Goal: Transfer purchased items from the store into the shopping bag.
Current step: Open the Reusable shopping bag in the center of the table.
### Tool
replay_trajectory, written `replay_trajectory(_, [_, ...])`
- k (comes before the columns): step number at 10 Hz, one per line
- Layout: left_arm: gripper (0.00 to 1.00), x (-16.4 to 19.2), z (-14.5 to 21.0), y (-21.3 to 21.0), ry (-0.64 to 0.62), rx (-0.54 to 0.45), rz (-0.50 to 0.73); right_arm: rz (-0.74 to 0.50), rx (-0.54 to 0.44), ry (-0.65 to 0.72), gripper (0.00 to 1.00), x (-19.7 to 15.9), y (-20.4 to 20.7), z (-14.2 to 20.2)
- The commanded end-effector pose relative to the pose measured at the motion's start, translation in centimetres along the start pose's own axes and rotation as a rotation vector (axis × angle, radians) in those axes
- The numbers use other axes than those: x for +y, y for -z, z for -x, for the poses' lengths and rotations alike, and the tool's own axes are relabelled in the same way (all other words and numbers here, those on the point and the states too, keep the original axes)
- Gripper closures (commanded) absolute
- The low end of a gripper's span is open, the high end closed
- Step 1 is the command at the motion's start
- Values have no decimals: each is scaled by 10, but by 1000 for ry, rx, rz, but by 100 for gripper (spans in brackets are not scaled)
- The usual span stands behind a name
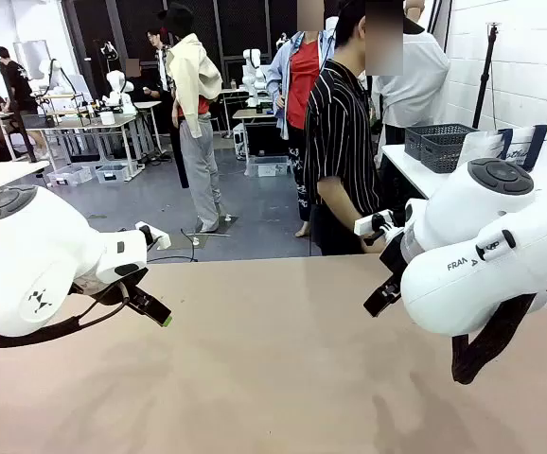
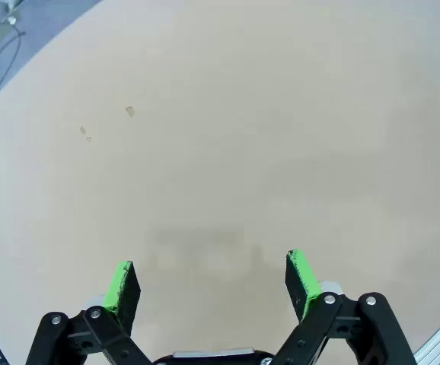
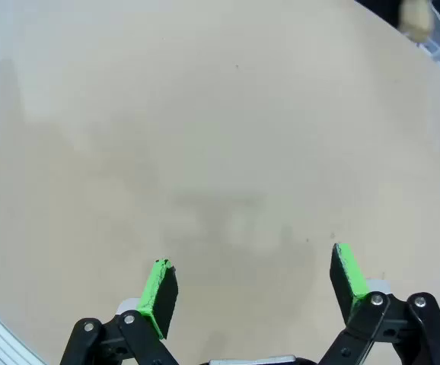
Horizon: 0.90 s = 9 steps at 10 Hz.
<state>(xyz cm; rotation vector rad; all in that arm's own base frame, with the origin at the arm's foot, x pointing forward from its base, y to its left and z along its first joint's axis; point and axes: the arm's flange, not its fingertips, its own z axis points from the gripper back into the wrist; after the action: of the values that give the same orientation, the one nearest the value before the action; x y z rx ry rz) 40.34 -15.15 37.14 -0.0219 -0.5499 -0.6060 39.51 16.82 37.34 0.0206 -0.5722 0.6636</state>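
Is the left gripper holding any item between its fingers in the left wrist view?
No, the left gripper is open, and its green pads stand apart with bare table between them.

Front camera: fixed, robot's side, facing across table point(image 1: 273, 378) toward person point(image 1: 340, 142). Wrist cameras: near tabletop, looking down beyond left claw point(image 2: 212, 277) and right claw point(image 3: 254, 281). Shared: tan surface ahead of claws.

Worktop point(image 1: 283, 378) smooth, matt tan, faintly stained; arm shells point(image 1: 501, 255) glossy white plastic; left claw point(image 2: 208, 262) and right claw point(image 3: 252, 256) matt black, pads point(image 2: 122, 281) bright green, rubber-like.
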Motion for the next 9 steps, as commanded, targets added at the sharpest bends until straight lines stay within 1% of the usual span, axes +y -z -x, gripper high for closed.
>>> replay_trajectory(1, [0, 0, 0, 0, 0, 0, 0, 0, 0, 0, 0, 0, 0, 0])
replay_trajectory(9, [0, 0, 0, 0, 0, 0, 0, 0, 0, 0, 0, 0, 0, 0])
